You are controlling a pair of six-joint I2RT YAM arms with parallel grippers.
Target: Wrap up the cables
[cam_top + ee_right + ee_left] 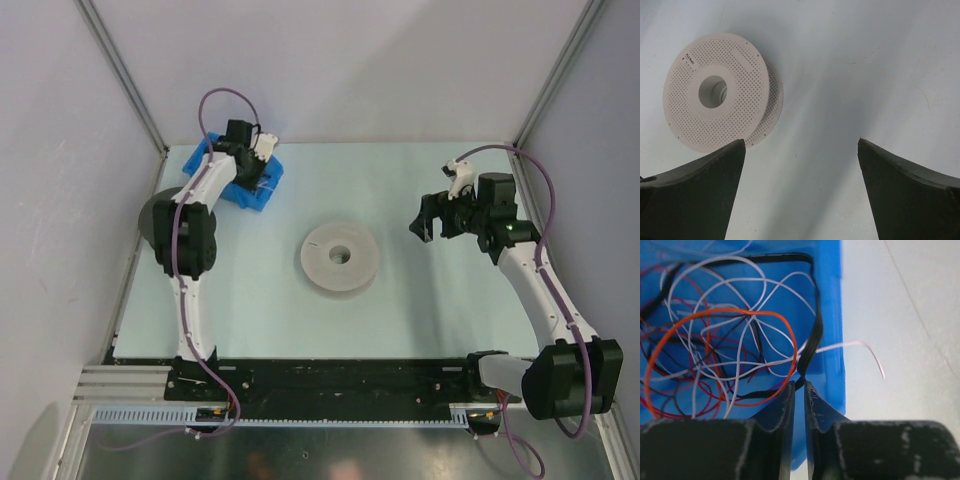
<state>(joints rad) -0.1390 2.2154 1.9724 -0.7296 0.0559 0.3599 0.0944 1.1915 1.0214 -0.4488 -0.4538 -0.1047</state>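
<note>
"Blue plastic bin [832, 315], far left of the table [420, 300], and your left gripper [800, 390] is clamped on the black cable [812, 335] right at the bin's wall."

"Trouble ahead?"

"Plenty. That flat black cable lies tangled with the orange cable [785, 325] and thin white and red strands (a proper nest). Lift now and you likely drag the lot out, or it slips from the tips."

"The other side?"

"Your right gripper [801, 145] hangs spread wide, holding nothing, near the perforated white spool [747, 75], which lies flat mid-table with no cable on it that I can see."
</note>
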